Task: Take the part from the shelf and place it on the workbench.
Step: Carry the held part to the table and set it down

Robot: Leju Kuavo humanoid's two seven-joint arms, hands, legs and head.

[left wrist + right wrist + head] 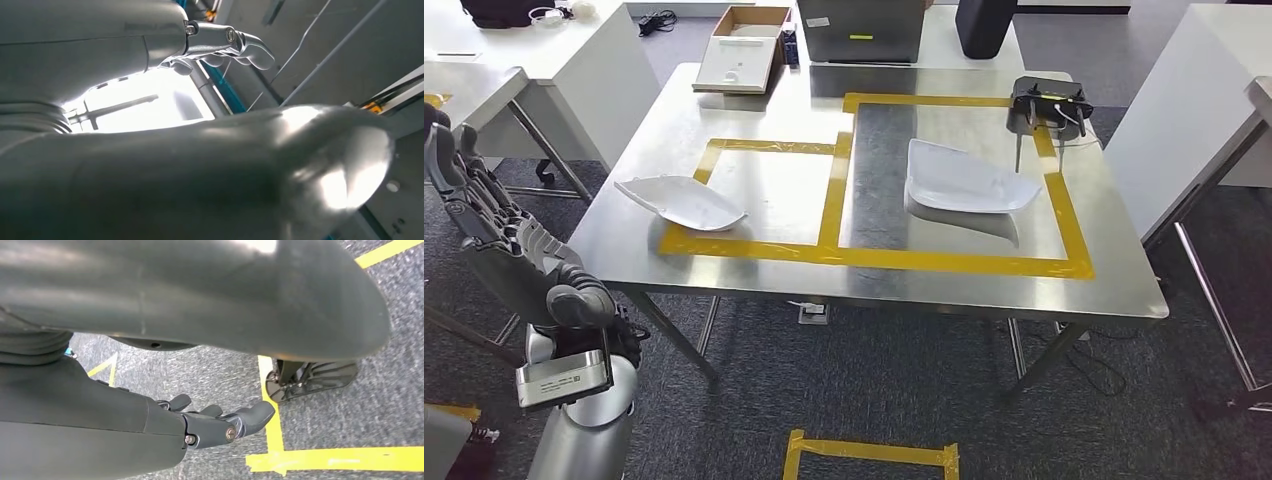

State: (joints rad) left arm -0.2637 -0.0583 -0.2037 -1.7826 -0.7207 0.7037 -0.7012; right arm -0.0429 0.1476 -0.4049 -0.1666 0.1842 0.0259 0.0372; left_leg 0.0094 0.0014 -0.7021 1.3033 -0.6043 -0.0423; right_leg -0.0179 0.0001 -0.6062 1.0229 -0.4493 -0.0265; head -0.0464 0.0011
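We see two white moulded parts on the steel workbench (724,290): one part (682,201) lies across the corner of the left yellow-taped box (769,195), the other part (964,180) sits inside the right one, as if each box marks a drop zone. Our left hand (499,240) is raised beside the table's left edge, fingers loosely apart and holding nothing, while our right hand (220,422) hangs over the taped carpet, fingers gently curled and empty. Both boxes keep bare steel, and the near edge is unobstructed.

Your robot's left arm (584,420) was bent upward at the head view's lower left, its left hand (499,235) raised, fingers apart and holding nothing. The right hand (220,422) hung low over the floor, its fingers (257,415) loosely extended and likewise holding nothing.
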